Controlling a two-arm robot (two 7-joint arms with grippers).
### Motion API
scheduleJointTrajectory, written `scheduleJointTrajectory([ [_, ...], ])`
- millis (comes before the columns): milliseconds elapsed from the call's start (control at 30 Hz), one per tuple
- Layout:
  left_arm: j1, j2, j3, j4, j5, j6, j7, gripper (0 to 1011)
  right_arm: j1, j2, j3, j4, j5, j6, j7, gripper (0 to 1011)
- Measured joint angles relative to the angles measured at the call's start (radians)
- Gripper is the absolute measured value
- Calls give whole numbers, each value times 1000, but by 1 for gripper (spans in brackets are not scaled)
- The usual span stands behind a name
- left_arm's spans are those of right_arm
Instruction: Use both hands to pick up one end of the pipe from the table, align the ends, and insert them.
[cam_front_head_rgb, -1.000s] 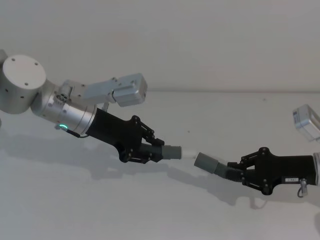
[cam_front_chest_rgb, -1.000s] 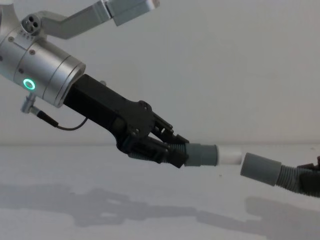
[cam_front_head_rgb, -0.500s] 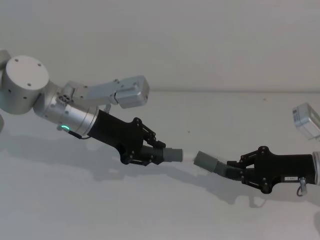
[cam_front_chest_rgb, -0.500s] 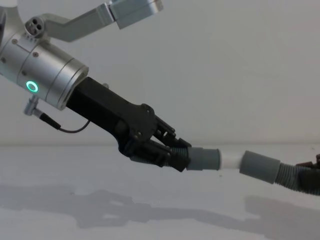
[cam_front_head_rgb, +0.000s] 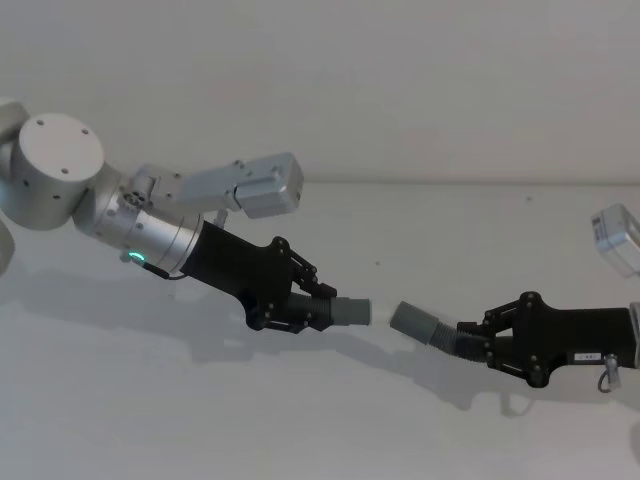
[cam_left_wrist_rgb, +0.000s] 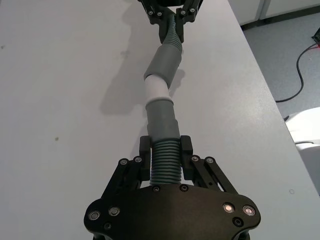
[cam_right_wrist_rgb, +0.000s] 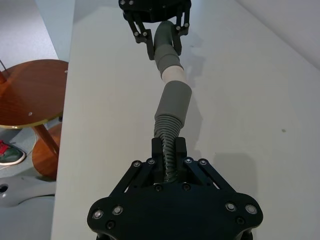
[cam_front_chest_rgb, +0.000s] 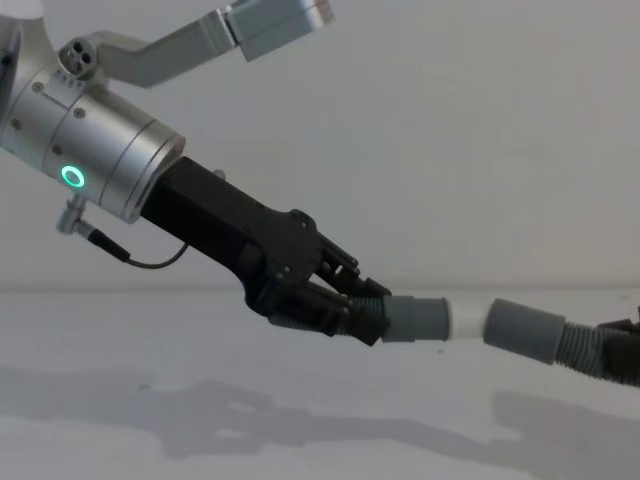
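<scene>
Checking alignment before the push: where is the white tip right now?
The white tip sits mid-scene above the table, between the left gripper's cuff and the right-hand cuff, at that cuff's mouth.

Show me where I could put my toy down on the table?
Bare table lies in front of both grippers, and more behind them toward the wall. It is crowded in the middle, where the left gripper and right gripper hold the hose ends close together.

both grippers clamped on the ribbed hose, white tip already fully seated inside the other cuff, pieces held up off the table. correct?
Not quite. The white tip is not fully seated: a band of it shows between the two cuffs in the left wrist view. The rest holds: left gripper and right gripper are clamped on the ribbed hose, held off the table.
</scene>
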Motion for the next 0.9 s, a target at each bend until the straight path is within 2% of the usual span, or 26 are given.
scheduleJointTrajectory([
  [900,-5,-6,11,6,-19,-16,-5,328,-1,21,-9,-11,20,0,19,124],
])
